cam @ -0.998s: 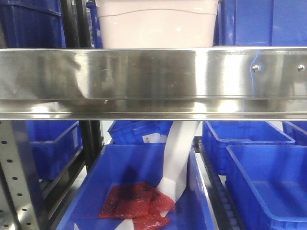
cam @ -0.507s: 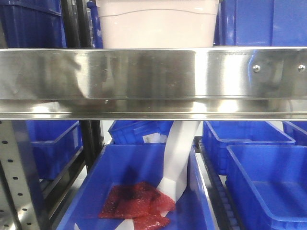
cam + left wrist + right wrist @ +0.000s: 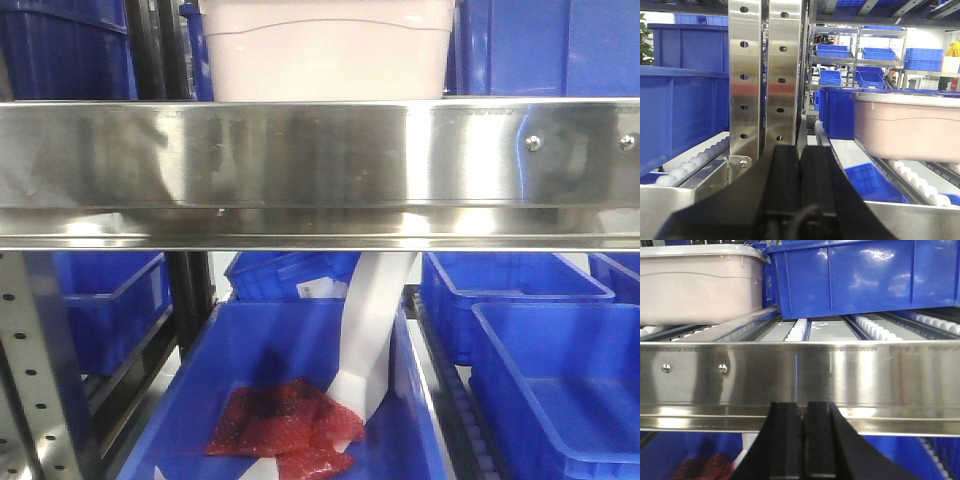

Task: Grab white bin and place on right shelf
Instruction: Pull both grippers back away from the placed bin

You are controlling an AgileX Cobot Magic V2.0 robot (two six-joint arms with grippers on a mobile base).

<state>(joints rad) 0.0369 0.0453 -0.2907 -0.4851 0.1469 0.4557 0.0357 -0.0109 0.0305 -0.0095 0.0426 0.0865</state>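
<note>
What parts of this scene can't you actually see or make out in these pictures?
- White bin: front view, its top is cut off by the frame edge and its base is hidden behind the steel rail.
- White bin's far end: left wrist view, cut off at the right edge.
- Red crinkly item in the blue bin: front view, too unclear to identify.
- Distant shelves: left wrist view, contents too small.

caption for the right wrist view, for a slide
Shut right gripper below the stainless front rail, white bin on the rollers beside a blue bin.
</note>
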